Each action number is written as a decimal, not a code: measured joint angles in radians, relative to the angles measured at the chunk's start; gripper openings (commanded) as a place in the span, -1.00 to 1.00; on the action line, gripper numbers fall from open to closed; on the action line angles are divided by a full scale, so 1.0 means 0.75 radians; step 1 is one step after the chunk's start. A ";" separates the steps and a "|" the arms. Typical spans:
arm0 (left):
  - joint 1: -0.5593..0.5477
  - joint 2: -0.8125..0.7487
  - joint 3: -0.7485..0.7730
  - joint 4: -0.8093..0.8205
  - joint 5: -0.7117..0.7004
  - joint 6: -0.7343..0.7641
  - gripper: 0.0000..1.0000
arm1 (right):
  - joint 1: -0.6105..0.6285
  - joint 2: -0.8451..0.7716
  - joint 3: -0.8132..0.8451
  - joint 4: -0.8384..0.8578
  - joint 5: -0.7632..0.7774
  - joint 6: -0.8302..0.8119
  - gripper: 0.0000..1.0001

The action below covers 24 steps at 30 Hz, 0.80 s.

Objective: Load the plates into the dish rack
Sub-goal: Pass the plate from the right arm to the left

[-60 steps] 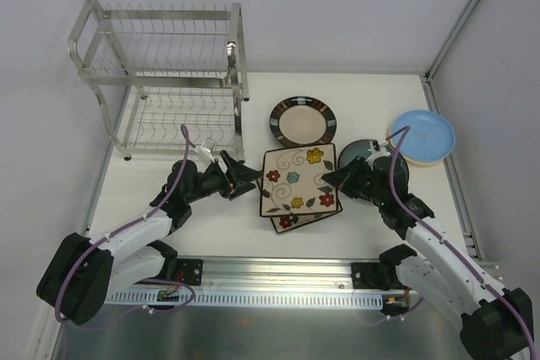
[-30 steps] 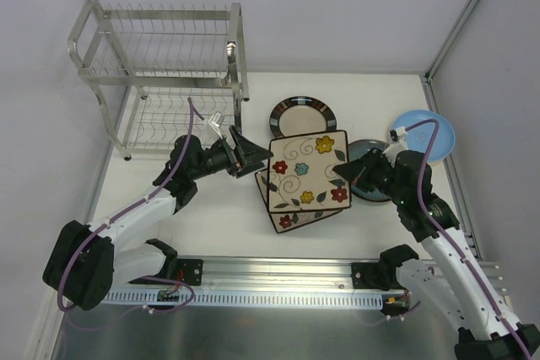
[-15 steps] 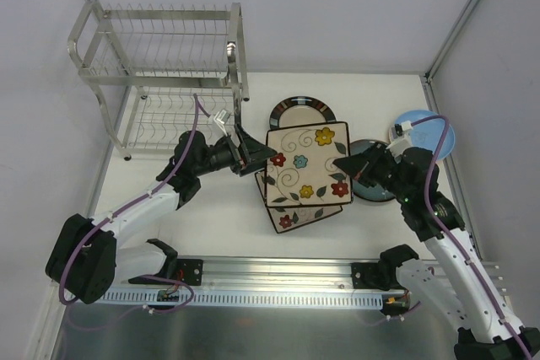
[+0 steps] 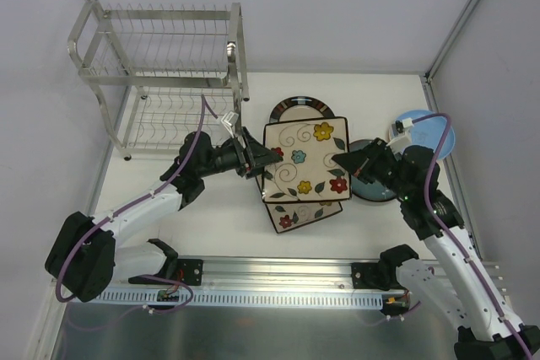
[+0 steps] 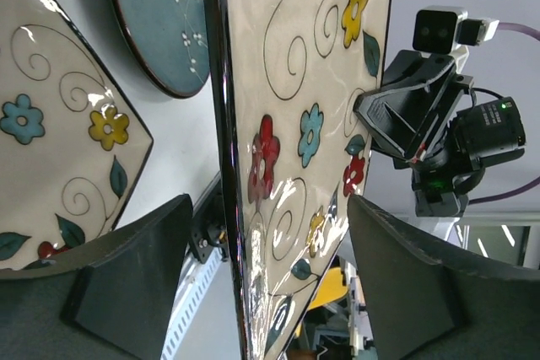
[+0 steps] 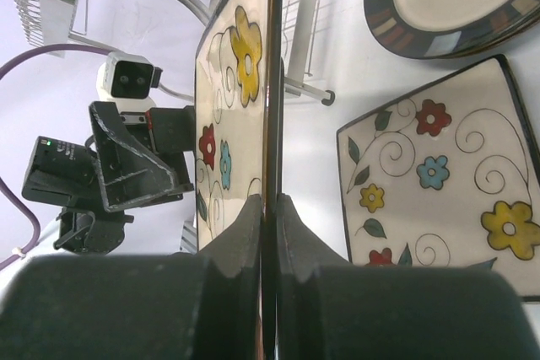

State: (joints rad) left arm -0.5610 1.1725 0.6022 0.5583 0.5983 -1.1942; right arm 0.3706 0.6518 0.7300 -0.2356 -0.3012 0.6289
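one plate in the air, none in the rack yet

the right gripper [image 4: 342, 160] is pinched tight on the right edge of the lifted square plate [image 4: 304, 162], a cream floral one with a dark rim. it holds the plate clear of the table [image 4: 219, 217] and tipped up toward its edge. in the right wrist view the two fingers meet on the thin rim with no gap showing. on the opposite edge, the left gripper [image 4: 261, 160] stands wide. its jaws sit on either side of the plate's left rim, and in the left wrist view neither finger touches it. this looks like a hand-over midway, with the left arm about to take the plate, since it is the arm nearer the dish rack [image 4: 160, 82].

the second square plate [image 4: 295, 215] lies flat on the table right beneath the lifted one. the round dark-rimmed plate [image 4: 299, 108] lies just behind, the dark teal plate [image 4: 375, 185] sits under the right arm, and the light blue plate [image 4: 439, 134] is at the far right.

the rack stands at the back left, well apart from the plates, and the top view shows no plate in its wire slots. by my reckoning the task has barely begun: all five visible plates are left to load, and the first is not yet passed across.
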 measured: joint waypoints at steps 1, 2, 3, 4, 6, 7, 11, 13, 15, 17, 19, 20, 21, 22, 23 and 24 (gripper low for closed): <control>-0.005 0.000 0.003 0.001 0.001 -0.003 0.36 | 0.000 0.003 0.000 0.010 0.000 0.003 -0.99; -0.005 0.001 0.005 0.000 0.001 -0.005 0.33 | 0.000 0.006 -0.001 0.021 0.000 0.009 -0.99; -0.011 0.002 0.008 0.001 -0.001 -0.007 0.27 | 0.000 0.009 -0.001 0.033 -0.001 0.015 -0.99; -0.013 0.003 0.012 0.001 0.000 -0.009 0.24 | 0.000 0.012 -0.001 0.045 -0.002 0.020 -0.99; -0.022 0.005 0.019 0.003 0.001 -0.012 0.17 | 0.000 0.017 -0.002 0.064 -0.004 0.030 -0.99; -0.026 0.006 0.021 0.003 0.001 -0.016 0.08 | 0.000 0.019 -0.002 0.074 -0.005 0.034 -0.99; -0.031 0.006 0.024 0.008 0.001 -0.031 -0.09 | 0.000 0.021 -0.010 0.104 -0.009 0.045 -0.99; -0.030 0.006 0.024 0.008 0.000 -0.035 -0.15 | 0.000 0.024 -0.013 0.109 -0.013 0.049 -0.99; -0.030 0.006 0.024 0.014 0.000 -0.037 -0.18 | 0.000 0.025 -0.024 0.124 -0.021 0.058 -0.99; -0.030 0.006 0.024 0.020 -0.001 -0.037 -0.18 | 0.000 0.028 -0.038 0.132 -0.031 0.067 -0.99; -0.030 0.006 0.024 0.031 -0.004 -0.039 -0.17 | 0.000 0.031 -0.053 0.141 -0.036 0.071 -0.99; -0.030 0.005 0.024 0.031 -0.007 -0.039 -0.18 | 0.000 0.031 -0.057 0.143 -0.036 0.078 -0.99; -0.030 0.005 0.024 0.032 -0.009 -0.039 -0.20 | 0.000 0.032 -0.062 0.150 -0.038 0.083 -0.99; -0.030 0.005 0.024 0.032 -0.011 -0.039 -0.22 | 0.000 0.032 -0.065 0.155 -0.039 0.086 -0.99; -0.030 0.005 0.024 0.035 -0.012 -0.039 -0.26 | 0.000 0.031 -0.068 0.160 -0.040 0.089 -0.99; -0.030 0.005 0.024 0.036 -0.017 -0.040 -0.37 | -0.001 0.031 -0.069 0.166 -0.040 0.091 -0.99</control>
State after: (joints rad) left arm -0.5831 1.1763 0.6205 0.5850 0.5858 -1.2240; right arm 0.3698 0.6750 0.6781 -0.1108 -0.3309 0.6971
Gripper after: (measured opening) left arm 0.390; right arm 0.062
